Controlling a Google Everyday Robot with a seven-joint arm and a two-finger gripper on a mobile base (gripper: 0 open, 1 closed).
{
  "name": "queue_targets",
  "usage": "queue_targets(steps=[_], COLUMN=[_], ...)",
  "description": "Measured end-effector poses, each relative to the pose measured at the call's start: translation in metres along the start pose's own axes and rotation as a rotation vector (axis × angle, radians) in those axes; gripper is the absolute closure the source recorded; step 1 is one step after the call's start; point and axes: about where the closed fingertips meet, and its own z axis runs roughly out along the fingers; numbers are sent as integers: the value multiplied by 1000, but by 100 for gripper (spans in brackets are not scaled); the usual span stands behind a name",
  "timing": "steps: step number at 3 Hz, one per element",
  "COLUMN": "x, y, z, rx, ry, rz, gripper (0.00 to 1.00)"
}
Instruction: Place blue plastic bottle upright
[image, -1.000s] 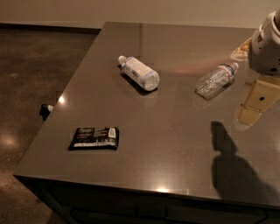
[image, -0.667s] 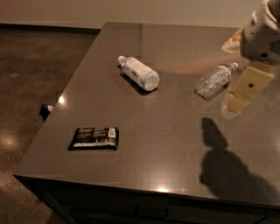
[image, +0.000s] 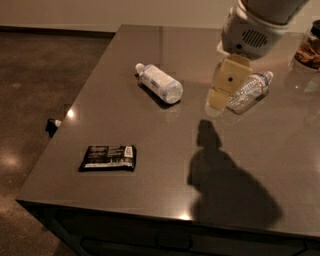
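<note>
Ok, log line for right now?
claw: over table, beside crumpled bottle | blue bottle: on its side, apart from claw | upright: not yet

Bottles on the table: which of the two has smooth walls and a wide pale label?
The left bottle, lying alone; the wrinkled bottle lies right, beside the pincer hovering between them.

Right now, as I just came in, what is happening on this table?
A one-armed robot is working at the table. Its hand hovers above the tabletop between two lying bottles, close to the thinner crinkled bottle. The blue plastic bottle it should stand upright lies on its side, farther from the hand, untouched. A dark snack bar lies near the front edge.
</note>
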Motion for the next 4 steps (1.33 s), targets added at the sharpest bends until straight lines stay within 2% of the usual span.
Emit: queue_targets(steps=[2, 3, 4], x=[-82, -131, -169], y=[-49, -79, -101], z=[59, 90, 123], rx=[-20, -56, -80], ry=[49, 46, 39], rz=[106, 184, 267], gripper=[0, 0, 0])
